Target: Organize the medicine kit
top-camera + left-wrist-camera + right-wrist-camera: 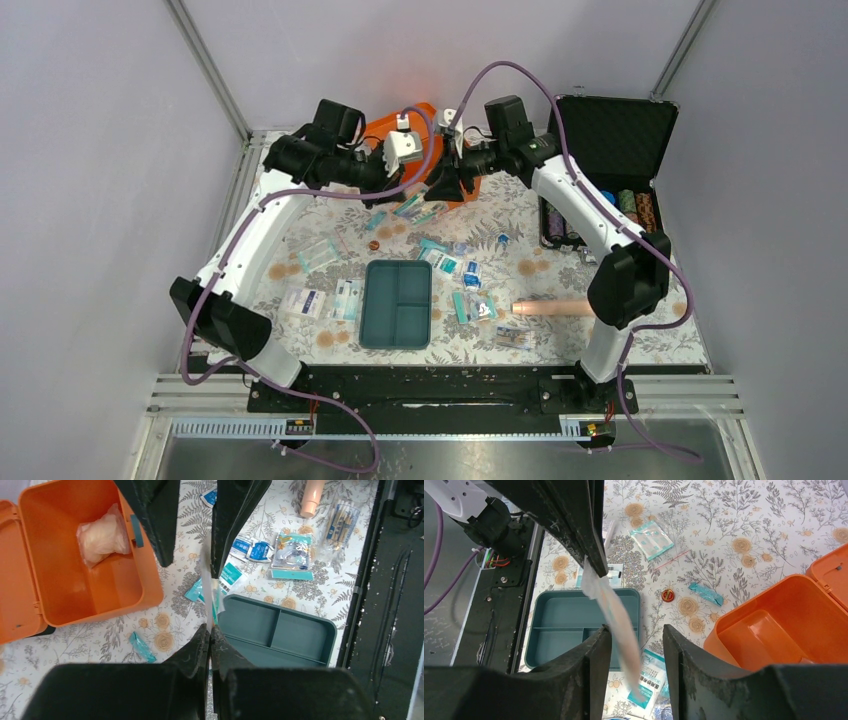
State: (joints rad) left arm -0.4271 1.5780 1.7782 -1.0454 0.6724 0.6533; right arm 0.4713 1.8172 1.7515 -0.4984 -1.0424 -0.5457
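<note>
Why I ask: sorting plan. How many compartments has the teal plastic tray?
3: one long compartment on the teal plastic tray's left; two smaller right, far and near.

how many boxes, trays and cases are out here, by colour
orange box: 1
teal tray: 1
black case: 1
total: 3

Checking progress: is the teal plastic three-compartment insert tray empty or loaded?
Empty: the teal plastic insert tray shows three bare compartments; white-and-teal packets lie around it.
</note>
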